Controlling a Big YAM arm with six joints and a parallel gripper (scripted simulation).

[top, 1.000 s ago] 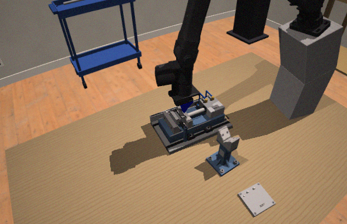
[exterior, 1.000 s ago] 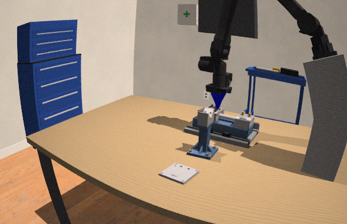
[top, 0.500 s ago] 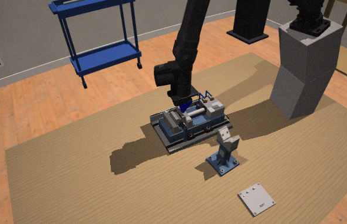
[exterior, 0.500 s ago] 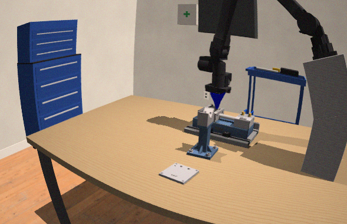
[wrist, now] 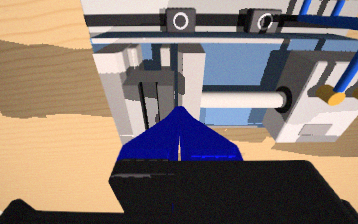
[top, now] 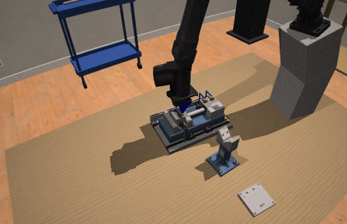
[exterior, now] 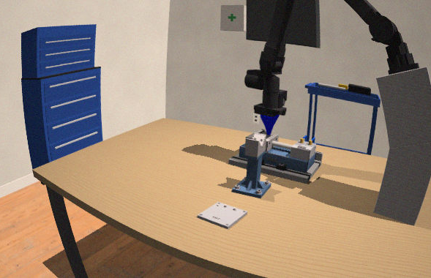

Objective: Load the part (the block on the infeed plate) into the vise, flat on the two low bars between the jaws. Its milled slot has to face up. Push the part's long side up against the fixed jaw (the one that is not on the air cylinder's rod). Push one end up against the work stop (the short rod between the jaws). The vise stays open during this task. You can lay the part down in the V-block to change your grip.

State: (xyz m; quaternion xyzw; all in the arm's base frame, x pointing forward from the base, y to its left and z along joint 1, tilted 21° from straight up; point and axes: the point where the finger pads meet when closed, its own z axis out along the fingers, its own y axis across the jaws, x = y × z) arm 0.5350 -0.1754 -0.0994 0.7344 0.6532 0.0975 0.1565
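Note:
The grey part, with its dark slot facing up, lies in the open vise between the jaws. It sits next to the pale fixed jaw on the left. The moving jaw stands on the cylinder's rod to its right. My gripper is shut and empty, its blue fingers pressed into one point. The point hangs just above the near end of the moving jaw, beside the part. I cannot tell whether it touches. The gripper also shows in the top view and the exterior view.
The V-block on its blue base stands in front of the vise. The bare infeed plate lies nearer the table's front. The air cylinder with blue hoses is on the vise's right. A grey pedestal stands at the far right.

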